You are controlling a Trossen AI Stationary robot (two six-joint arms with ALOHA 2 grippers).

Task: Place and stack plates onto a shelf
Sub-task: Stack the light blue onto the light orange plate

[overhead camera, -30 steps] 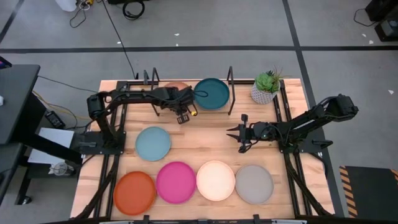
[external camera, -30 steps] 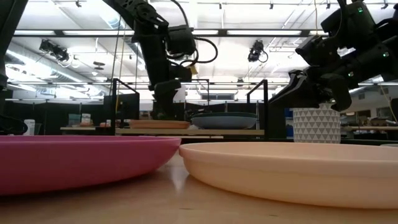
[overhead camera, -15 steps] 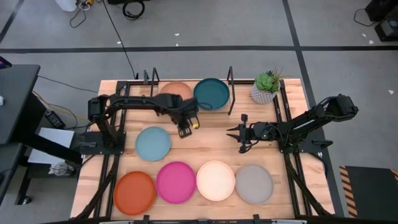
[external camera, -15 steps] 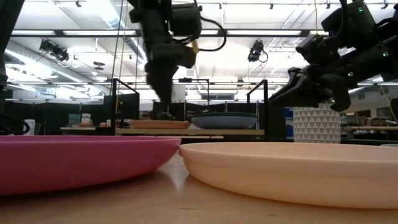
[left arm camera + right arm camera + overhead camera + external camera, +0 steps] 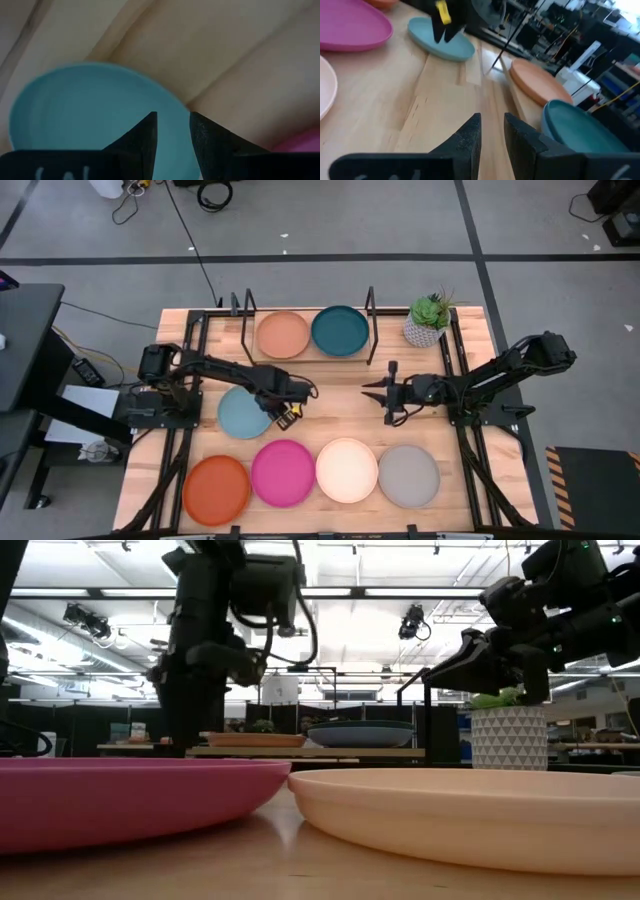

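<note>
The wooden shelf (image 5: 305, 358) at the table's far side holds a peach plate (image 5: 283, 335) and a dark teal plate (image 5: 340, 330), flat and side by side. A light blue plate (image 5: 243, 412) lies flat on the table. Orange (image 5: 215, 489), magenta (image 5: 283, 472), cream-white (image 5: 347, 470) and grey (image 5: 408, 475) plates lie in a row along the near edge. My left gripper (image 5: 286, 413) hangs over the light blue plate's right rim (image 5: 165, 100), fingers a narrow gap apart and empty. My right gripper (image 5: 384, 393) waits right of centre, also narrowly open and empty.
A small potted green plant (image 5: 428, 320) stands at the far right beside the shelf's black wire upright (image 5: 371, 310). Bare tabletop lies between the shelf and the near row of plates (image 5: 330, 400).
My left gripper has come away from the shelf toward the near edge and gone down. It now stands over the right rim of the light blue plate. The peach plate, earlier half hidden under the gripper, lies uncovered on the shelf.
</note>
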